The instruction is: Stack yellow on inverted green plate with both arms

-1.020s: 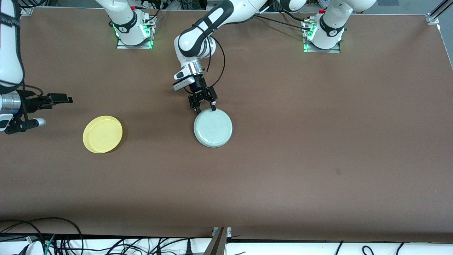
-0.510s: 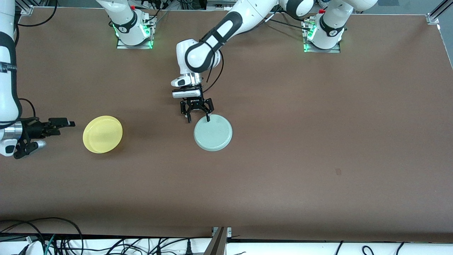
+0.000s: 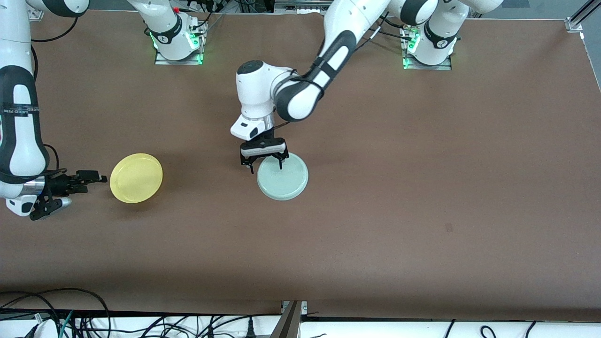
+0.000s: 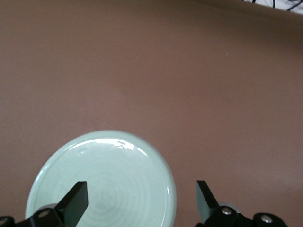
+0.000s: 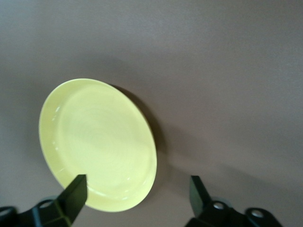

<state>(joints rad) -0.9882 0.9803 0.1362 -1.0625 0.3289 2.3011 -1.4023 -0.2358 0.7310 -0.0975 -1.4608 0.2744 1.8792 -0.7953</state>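
Observation:
The pale green plate (image 3: 282, 177) lies flat in the middle of the table, its ringed face (image 4: 102, 184) up. My left gripper (image 3: 264, 165) hangs open over the plate's rim. One finger (image 4: 75, 201) is over the plate and the other (image 4: 204, 201) over bare table beside it. The yellow plate (image 3: 136, 178) lies toward the right arm's end of the table, hollow side up. My right gripper (image 3: 95, 178) is low beside it, open and pointing at it. The yellow plate's (image 5: 97, 142) nearest edge lies just beyond the fingers (image 5: 75, 193), which are apart from it.
The brown table (image 3: 399, 188) runs wide toward the left arm's end. Both arm bases (image 3: 176, 40) stand on the edge farthest from the front camera. Cables (image 3: 70, 319) hang below the near edge.
The left arm swung its elbow round and turned its gripper above the green plate's rim; the plate settled flat. The right gripper came lower and closer to the yellow plate.

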